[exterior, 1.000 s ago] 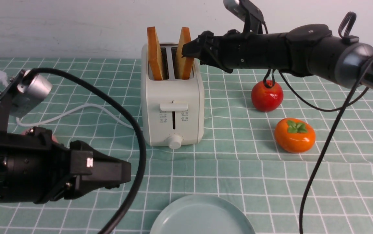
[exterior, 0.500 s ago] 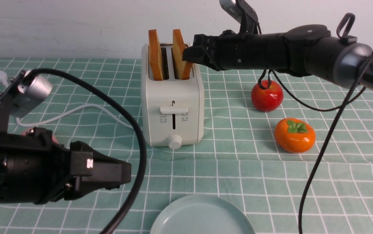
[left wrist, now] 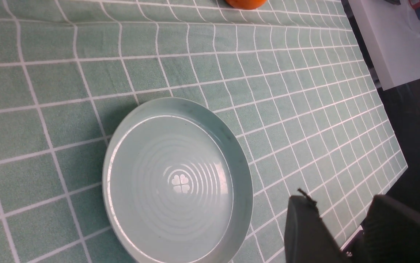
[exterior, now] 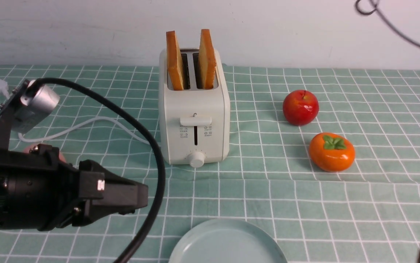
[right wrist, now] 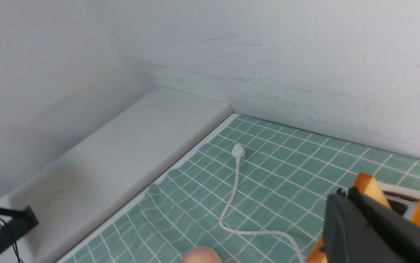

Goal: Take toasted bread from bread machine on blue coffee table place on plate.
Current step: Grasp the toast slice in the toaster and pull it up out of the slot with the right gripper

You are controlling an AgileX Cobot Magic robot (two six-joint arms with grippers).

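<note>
Two toast slices (exterior: 175, 60) stood in the toaster (exterior: 195, 120); the left end effector (exterior: 140, 195) hung part-open and empty by the plate (exterior: 228, 241), the right end effector (right wrist: 345, 208) closed.

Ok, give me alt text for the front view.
A cream toaster stands on the green checked table with two toast slices upright in its slots. The left claw fills the near left corner, a plate sits at the near edge, and an apple and a persimmon lie to the right.
</note>
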